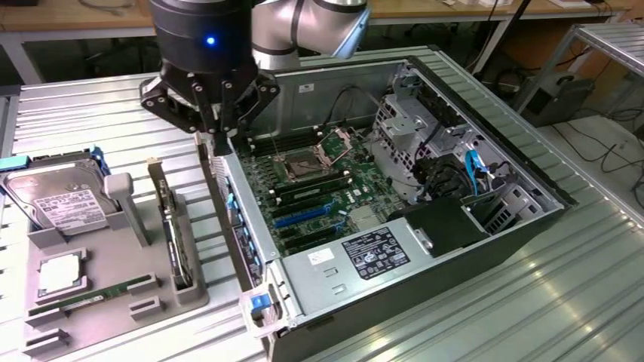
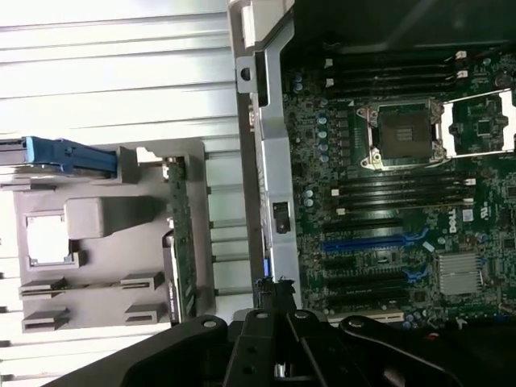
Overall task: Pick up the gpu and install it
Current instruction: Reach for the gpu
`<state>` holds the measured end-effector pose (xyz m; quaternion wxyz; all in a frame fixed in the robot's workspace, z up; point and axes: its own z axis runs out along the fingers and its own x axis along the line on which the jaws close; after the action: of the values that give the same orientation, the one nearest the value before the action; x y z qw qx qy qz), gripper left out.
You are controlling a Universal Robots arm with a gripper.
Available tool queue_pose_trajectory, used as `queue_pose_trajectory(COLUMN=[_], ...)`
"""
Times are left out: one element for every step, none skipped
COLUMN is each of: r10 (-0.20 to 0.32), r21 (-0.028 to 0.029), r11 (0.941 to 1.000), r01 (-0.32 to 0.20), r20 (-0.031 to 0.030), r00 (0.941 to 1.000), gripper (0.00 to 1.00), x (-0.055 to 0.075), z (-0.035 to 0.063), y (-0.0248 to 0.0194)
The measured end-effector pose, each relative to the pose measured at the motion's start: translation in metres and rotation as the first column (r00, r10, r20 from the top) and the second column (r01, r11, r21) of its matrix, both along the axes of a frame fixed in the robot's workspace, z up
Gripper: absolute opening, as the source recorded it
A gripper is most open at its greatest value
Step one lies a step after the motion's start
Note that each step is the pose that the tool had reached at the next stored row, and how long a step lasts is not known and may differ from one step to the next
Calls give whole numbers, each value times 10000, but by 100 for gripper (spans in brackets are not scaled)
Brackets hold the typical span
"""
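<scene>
While the thin black rectangular gpu card (image 1: 173, 241) stands on edge in a slot of the grey plastic holder tray (image 1: 105, 264) (probably so that its top edge can be pinched from above), the black two-fingered gripper (image 1: 219, 142) hangs pinched together, seemingly empty, over the open metal computer case's rear wall (image 1: 238, 219), near the tray.

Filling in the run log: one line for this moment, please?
gripper: shut, over case wall | gpu: upright in tray, untouched
</scene>
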<state>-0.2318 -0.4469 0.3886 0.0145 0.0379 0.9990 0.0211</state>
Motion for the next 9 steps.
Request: queue_pose_trajectory(r10=[0, 2, 2, 0, 0, 1, 2, 0, 0], r21=[-2, -6, -9, -13, -15, -17, -20, -21, -22], r11=[10000, 10000, 10000, 10000, 10000, 10000, 10000, 10000, 10000], r01=[0, -2, -2, 0, 0, -1, -2, 0, 0], r20=[0, 1, -1, -1, 0, 0, 0, 0, 0], r00=[10000, 10000, 10000, 10000, 10000, 10000, 10000, 10000, 10000], gripper=[11, 11, 11, 11, 11, 11, 11, 11, 11], x=[-45, -93, -134, -190, -245, -299, -374, -419, -463], z=[-8, -18, -28, -44, -62, -80, -107, -124, -140], y=[-5, -8, -8, -8, -8, -8, -8, -8, -8])
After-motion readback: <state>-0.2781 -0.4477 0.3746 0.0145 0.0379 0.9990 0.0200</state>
